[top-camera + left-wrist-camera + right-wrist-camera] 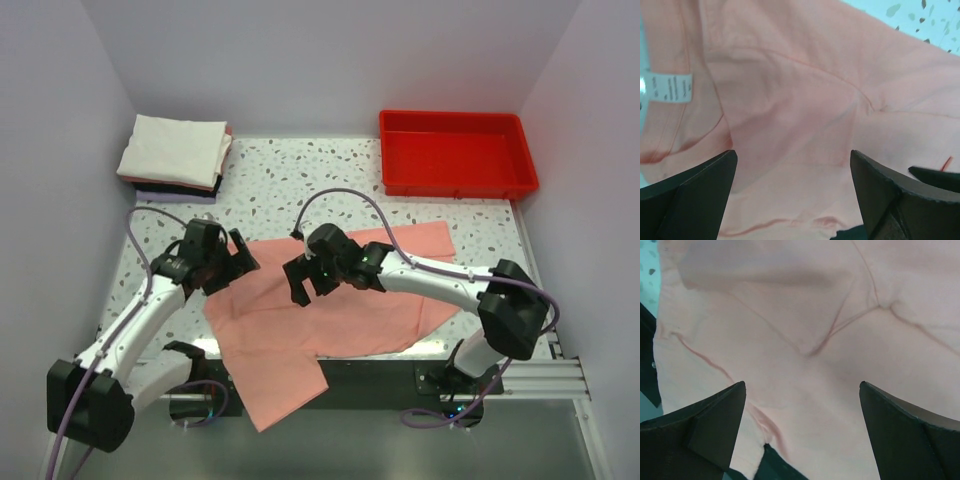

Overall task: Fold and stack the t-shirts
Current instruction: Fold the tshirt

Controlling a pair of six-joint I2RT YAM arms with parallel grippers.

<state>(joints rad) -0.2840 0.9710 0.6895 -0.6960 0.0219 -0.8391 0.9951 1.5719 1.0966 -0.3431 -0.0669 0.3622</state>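
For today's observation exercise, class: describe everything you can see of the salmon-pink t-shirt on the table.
The salmon-pink t-shirt is soft, thin-looking cloth with stitched seams and a white neck label. It lies spread out and wrinkled on the speckled table, one part hanging over the near edge. The left gripper and right gripper are over it, jaws open, holding nothing.

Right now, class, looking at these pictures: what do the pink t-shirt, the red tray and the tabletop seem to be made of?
Pink t-shirt: soft matte knit fabric, probably cotton; it creases and shows stitched seams.
Red tray: moulded plastic with a slight sheen, going by its smooth walls and rounded rim.
Tabletop: likely terrazzo-look laminate or stone; white with dark flecks.
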